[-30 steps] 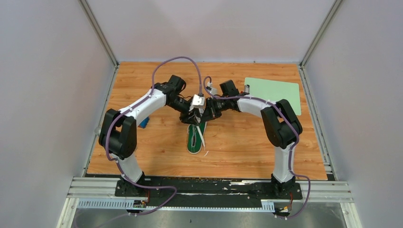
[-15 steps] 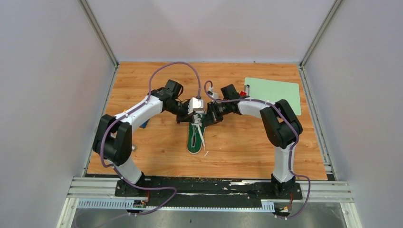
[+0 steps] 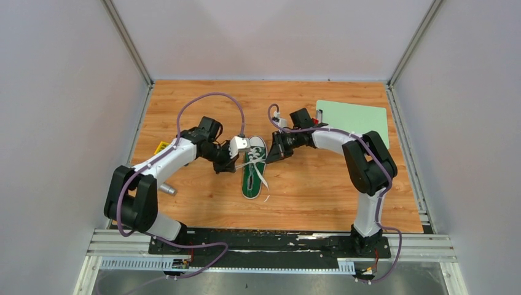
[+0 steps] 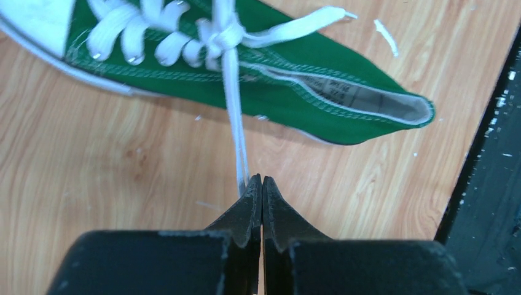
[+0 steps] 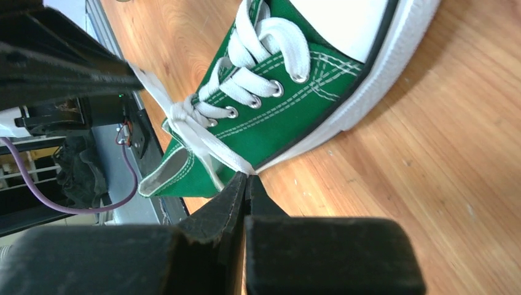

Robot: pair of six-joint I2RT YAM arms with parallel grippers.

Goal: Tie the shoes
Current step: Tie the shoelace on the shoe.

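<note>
The green canvas shoe lies mid-table, its white toe cap pointing away from the arm bases. Its white laces are crossed in a knot over the tongue. My left gripper sits just left of the shoe, shut on one lace strand. In the left wrist view that lace runs taut from the knot to my gripper, with the shoe beyond. My right gripper is just right of the shoe. In the right wrist view it pinches the other lace strand beside the shoe.
A pale green mat lies at the back right. A small yellow item and a grey cylinder sit by the left arm. Grey walls close three sides, and a black rail runs along the near edge.
My left gripper has shut on a lace and moved left, off the shoe, drawing the strand out. My right gripper shifted slightly right. The shoe's toe now shows.
</note>
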